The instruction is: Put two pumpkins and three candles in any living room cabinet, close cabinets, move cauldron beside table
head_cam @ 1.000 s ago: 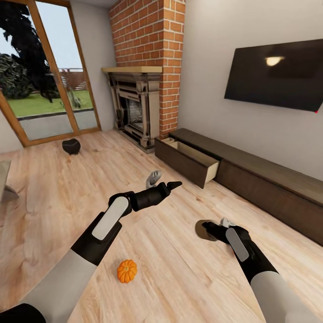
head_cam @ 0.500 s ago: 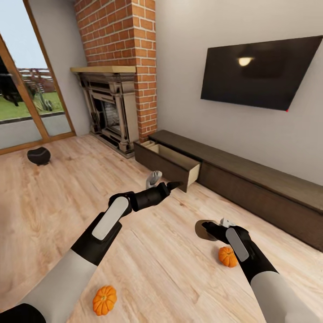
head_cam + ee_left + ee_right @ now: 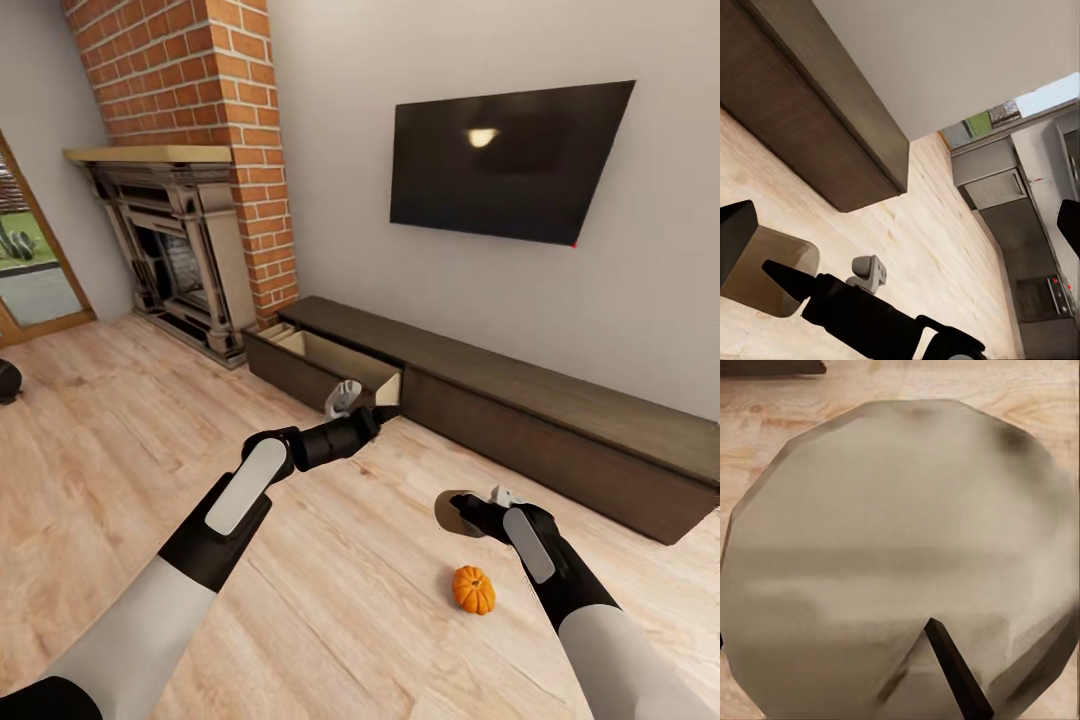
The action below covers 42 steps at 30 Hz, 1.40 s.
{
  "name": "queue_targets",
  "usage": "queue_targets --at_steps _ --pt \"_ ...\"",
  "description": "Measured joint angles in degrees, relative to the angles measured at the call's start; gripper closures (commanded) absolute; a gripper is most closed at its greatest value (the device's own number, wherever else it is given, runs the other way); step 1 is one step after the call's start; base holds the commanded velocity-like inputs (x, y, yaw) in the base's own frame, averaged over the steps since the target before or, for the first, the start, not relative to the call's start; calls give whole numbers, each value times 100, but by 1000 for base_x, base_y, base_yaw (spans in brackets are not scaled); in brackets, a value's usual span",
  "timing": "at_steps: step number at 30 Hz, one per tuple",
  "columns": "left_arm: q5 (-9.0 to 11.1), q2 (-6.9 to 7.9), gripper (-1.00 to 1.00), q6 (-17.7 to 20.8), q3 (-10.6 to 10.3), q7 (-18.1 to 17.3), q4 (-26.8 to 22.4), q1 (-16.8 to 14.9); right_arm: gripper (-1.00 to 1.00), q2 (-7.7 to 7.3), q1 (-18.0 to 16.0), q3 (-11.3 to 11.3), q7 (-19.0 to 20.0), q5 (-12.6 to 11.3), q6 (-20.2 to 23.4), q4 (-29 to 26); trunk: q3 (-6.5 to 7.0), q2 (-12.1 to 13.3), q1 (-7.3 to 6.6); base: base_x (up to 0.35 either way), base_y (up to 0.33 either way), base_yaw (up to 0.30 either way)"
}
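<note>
The cabinet (image 3: 540, 400) runs low and dark along the wall, and its left-end drawer (image 3: 325, 360) is pulled out, pale inside. One orange pumpkin (image 3: 473, 589) lies on the wood floor just beside my right forearm. My right gripper (image 3: 468, 517) is shut on a round beige candle (image 3: 452, 511), whose flat end looms large as the candle (image 3: 892, 562) with one dark finger (image 3: 956, 679) across it. My left gripper (image 3: 378, 410) is held out in front of the open drawer; its fingers (image 3: 736, 229) stand far apart and hold nothing. The black cauldron (image 3: 5, 381) is cut by the left edge.
A brick chimney with a fireplace (image 3: 180, 260) stands left of the cabinet. A TV (image 3: 500, 160) hangs on the wall above it. A glass door (image 3: 25, 285) is at far left. Kitchen units (image 3: 1009, 195) lie past the cabinet's far end.
The camera has swung right, so the room slid left in view. One pumpkin left the frame and the other came in near my right arm. Both arms kept their pose.
</note>
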Motion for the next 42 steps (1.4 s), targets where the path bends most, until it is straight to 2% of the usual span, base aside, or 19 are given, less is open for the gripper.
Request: queue_targets --at_steps 16,42 --pt "0 0 -100 0 -3 0 7 0 100 0 2 0 -1 19 1 0 0 0 0 325 -76 -5" --pt "0 1 -100 0 -2 0 15 0 100 2 2 0 -10 18 -8 0 0 0 0 326 -75 276"
